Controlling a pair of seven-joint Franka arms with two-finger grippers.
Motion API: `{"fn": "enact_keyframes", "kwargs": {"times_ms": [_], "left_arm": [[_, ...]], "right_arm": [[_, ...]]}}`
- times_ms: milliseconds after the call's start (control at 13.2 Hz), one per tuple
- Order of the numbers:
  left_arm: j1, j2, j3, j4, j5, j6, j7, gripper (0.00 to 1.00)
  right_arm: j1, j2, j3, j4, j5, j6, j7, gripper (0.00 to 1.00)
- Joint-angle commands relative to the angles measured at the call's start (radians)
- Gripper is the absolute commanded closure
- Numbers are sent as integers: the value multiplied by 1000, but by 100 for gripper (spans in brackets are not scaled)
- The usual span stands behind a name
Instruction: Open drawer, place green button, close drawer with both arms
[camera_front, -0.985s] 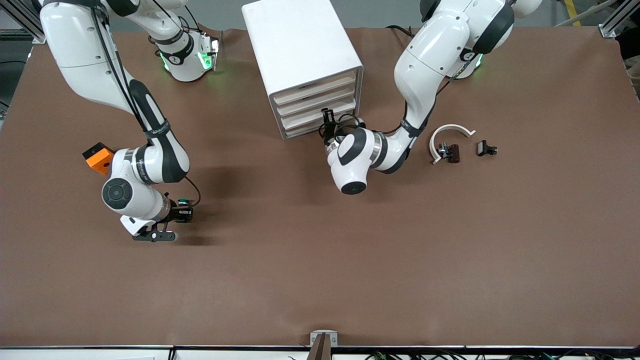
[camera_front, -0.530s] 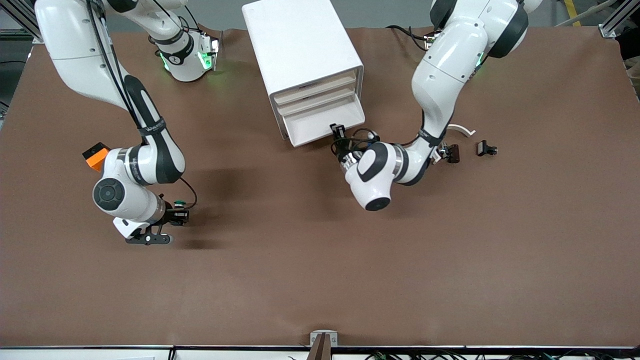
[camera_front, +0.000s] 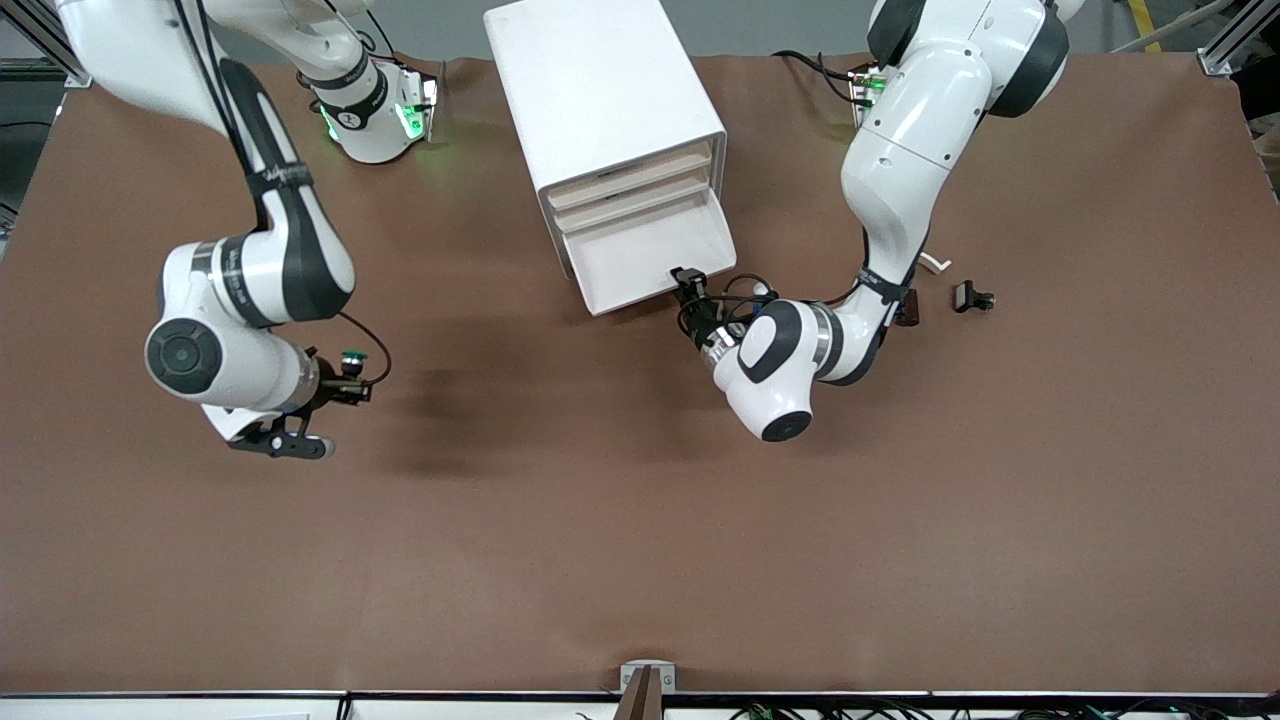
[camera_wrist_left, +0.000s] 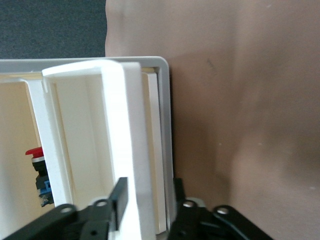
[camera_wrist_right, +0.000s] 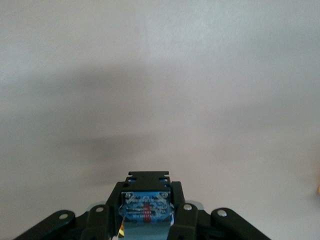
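Nearby, a small black piece (camera_front: 972, 296) lies toward the left arm's end of the table; the white cabinet (camera_front: 600, 90) stands between the arm bases; its lowest drawer (camera_front: 650, 255) is pulled out, and a red-capped part (camera_wrist_left: 37, 170) shows inside the cabinet; the left gripper (camera_front: 690, 287) straddles the drawer's front, fingers (camera_wrist_left: 119, 200) parted; the right gripper (camera_front: 350, 385) is clamped on the green-capped button (camera_front: 351, 357) above the bare table (camera_front: 640, 560).
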Motion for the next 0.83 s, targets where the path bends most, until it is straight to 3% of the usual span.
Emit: {"fn": "enact_keyframes", "kwargs": {"times_ms": [0,303,606,758], "left_arm": [[6,5,6,21,9,-5,14,0],[4,-5,33,130,203,-4,25,0],[15,-99,50,153,459,-14,126,0],[33,-140,46,153,570,-53,243,0]], "right_arm": [[85,-55,-4,6,-14,-94,179,88],[244,-55,-2,92,-10,-241,519,88],[388,-44,-2,109,18,-221,875,85],[432,-39,-2,111,76,-177,1030,86]]}}
